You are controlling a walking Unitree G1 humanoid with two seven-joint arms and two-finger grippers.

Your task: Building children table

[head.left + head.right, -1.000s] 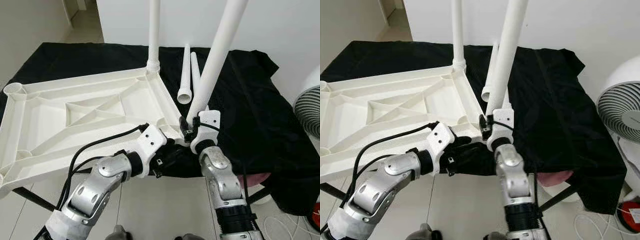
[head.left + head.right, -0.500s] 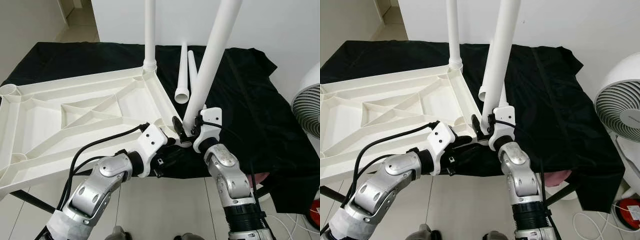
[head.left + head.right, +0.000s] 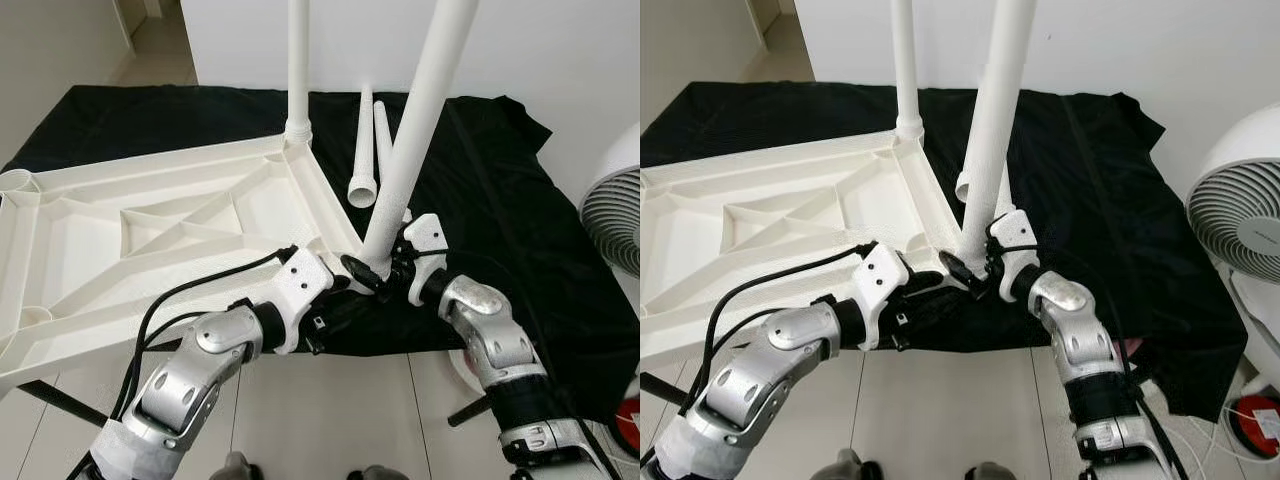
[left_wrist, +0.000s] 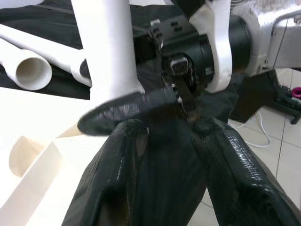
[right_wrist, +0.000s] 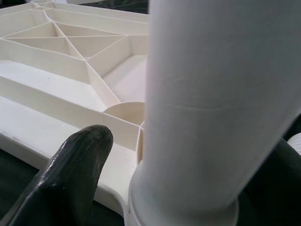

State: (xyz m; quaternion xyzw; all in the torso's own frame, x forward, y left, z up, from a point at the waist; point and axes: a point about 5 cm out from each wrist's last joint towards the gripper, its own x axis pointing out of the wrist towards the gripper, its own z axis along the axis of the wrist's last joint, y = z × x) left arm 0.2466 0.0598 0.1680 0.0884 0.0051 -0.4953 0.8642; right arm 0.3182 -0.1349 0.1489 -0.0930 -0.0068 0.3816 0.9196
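Right hand [image 3: 372,268] open around leg [image 3: 410,150] (upright), tabletop [image 3: 150,240] corner

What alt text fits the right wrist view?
A thick white plastic table leg stands with its base at a corner of the ribbed white plastic tabletop underside. One black finger of the right tool sits beside it.

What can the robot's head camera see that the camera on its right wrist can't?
The left eye view alone takes in a leg already standing in the far corner, two spare legs lying on the black cloth, a fan and the left hand. The right wrist view alone gives a close look at one finger beside the socket. Both show the tabletop and the leg between the right hand's open fingers.
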